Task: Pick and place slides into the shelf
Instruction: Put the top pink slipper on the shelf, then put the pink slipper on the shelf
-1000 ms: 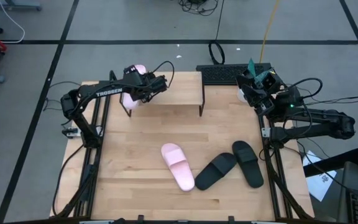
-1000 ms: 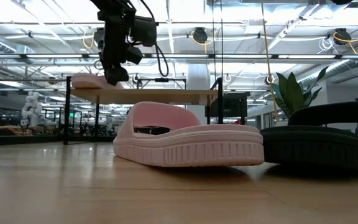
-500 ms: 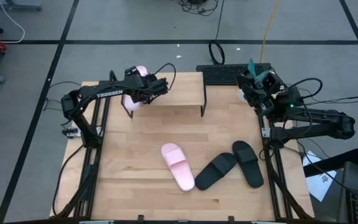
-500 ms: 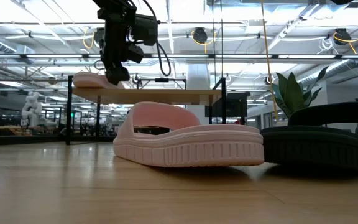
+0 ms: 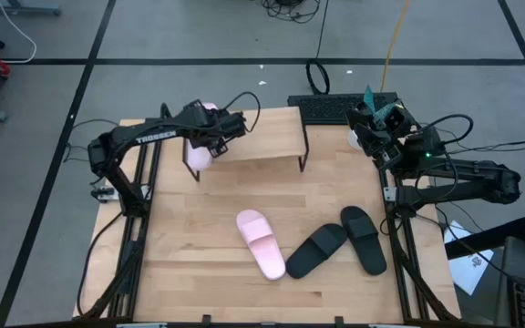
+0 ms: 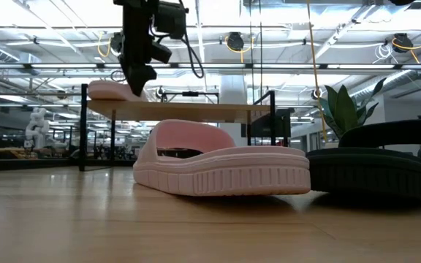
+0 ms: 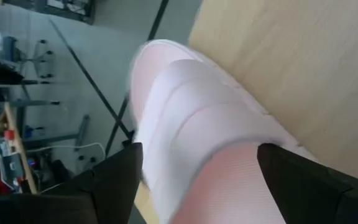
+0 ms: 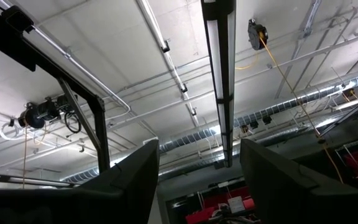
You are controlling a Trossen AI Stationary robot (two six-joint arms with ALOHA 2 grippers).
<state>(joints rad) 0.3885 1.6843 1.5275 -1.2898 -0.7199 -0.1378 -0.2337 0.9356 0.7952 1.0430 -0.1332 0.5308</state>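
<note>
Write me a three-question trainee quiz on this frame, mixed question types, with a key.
1. True or false: the pink slide lying on the table has already been shelved.
2. How many black slides lie on the table? A) one B) two C) three
3. Fill in: the left gripper is at the shelf's ____ end, as the high view shows it.

Key: 1. False; it lies beside the black slides. The other pink slide is on the shelf, between the left jaws. 2. B. 3. Left. The right gripper waits at the table's right edge.
</note>
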